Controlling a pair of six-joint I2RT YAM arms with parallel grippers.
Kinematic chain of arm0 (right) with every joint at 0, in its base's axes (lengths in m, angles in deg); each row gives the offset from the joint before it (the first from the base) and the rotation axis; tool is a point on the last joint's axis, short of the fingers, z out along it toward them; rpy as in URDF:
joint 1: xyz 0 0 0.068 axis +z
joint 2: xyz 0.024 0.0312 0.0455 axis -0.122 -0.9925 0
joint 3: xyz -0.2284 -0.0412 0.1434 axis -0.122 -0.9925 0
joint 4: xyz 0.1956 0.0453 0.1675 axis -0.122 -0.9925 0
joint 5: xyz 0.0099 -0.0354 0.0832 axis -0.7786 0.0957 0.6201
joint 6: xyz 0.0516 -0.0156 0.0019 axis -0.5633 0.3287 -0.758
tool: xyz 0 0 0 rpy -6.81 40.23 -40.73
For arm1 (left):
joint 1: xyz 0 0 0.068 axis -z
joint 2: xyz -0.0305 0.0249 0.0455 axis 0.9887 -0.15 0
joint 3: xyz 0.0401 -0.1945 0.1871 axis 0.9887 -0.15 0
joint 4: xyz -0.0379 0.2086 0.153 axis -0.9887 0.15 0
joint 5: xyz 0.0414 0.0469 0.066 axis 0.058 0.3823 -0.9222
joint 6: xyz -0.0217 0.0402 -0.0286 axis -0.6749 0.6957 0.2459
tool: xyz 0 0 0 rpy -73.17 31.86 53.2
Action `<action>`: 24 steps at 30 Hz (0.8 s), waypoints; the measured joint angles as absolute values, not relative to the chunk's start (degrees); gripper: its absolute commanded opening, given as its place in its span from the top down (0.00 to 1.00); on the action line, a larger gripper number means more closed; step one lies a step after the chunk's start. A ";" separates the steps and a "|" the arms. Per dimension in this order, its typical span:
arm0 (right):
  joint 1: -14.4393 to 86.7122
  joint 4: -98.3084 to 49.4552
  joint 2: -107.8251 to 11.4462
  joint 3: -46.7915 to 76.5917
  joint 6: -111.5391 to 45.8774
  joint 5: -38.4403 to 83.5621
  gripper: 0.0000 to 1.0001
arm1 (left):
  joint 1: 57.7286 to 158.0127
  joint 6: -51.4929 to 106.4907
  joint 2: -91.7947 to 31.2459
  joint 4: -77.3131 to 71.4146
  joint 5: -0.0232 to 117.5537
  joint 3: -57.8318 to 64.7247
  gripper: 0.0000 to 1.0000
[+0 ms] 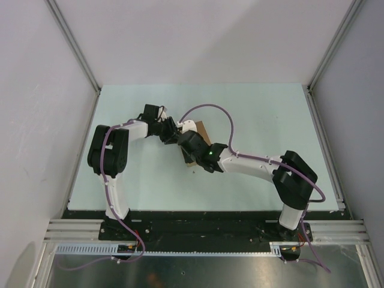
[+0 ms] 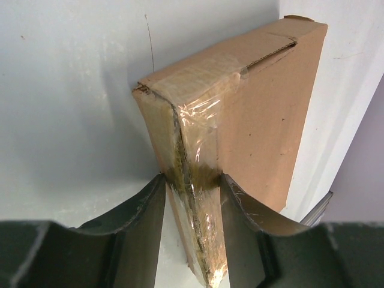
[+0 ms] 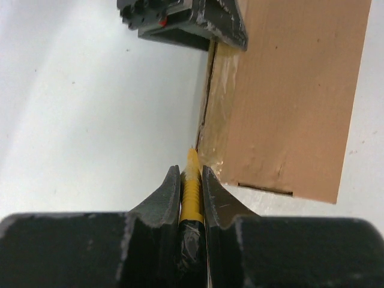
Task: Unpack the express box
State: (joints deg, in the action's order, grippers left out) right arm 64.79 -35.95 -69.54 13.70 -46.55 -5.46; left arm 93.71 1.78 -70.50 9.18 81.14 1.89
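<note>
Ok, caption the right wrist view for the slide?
Right gripper aims yellow utility knife at taped edge of express box.

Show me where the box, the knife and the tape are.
box (image 3: 294,102), right wrist view, brown broad face
knife (image 3: 191,183), right wrist view, yellow body
tape (image 2: 204,114), left wrist view, clear strip on the box's edge

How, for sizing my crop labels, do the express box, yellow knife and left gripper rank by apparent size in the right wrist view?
1. express box
2. left gripper, cropped at top
3. yellow knife, partly hidden
</note>
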 measured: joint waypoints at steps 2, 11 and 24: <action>65.92 -36.67 -68.12 12.69 -46.62 -5.77 1.00 | 93.71 1.63 -70.52 9.18 81.11 1.89 0.56; 68.81 -39.86 -67.07 8.50 -46.94 -6.25 1.00 | 93.71 1.54 -70.63 9.20 81.18 1.93 0.56; 65.84 -32.34 -61.28 8.48 -43.51 -8.48 1.00 | 93.60 1.56 -70.63 9.24 81.16 1.91 0.44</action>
